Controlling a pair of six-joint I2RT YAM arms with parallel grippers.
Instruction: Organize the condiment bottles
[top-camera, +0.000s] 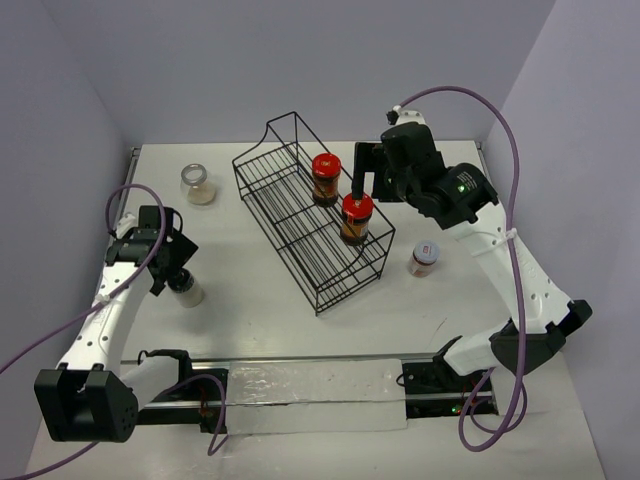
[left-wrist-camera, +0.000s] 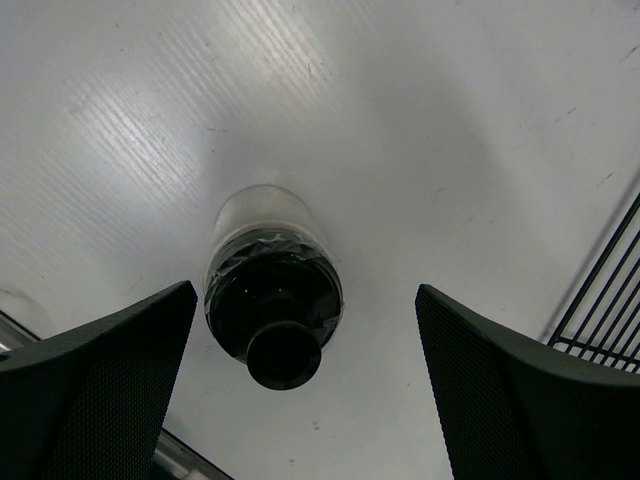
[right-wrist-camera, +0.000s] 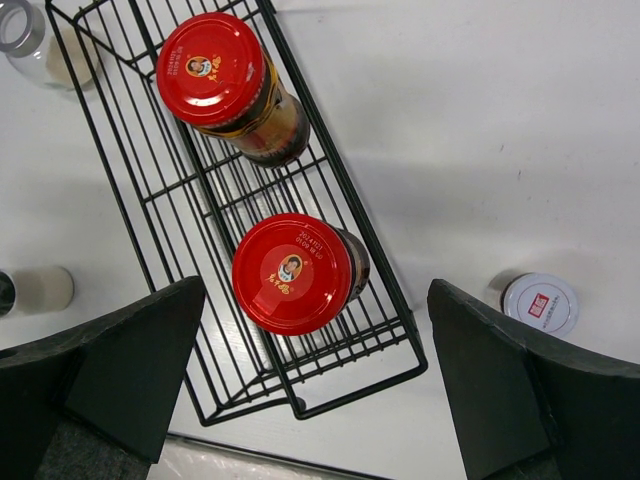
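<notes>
- The left gripper hangs over the black-capped jar with its jaws spread wide and holding nothing. The jar stands on the counter, left of the rack.
- In the left wrist view the jar sits nearer one finger. Closing from here could push it sideways and tip it rather than grip it.
- The jar with pale contents stands alone at the far left of the counter, close to the left gripper but well apart from the right arm.
- The black wire rack looks light. A bump from either arm would likely slide it and upset what it carries.
- Two red-lidded jars stand on the rack.
- The right gripper hovers wide and empty above the nearer one. A careless finger could clip that lid and topple the jar off the wires.
- The white-lidded jar sits on the counter just right of the rack, close to the right arm. A low sweep could knock it.
</notes>
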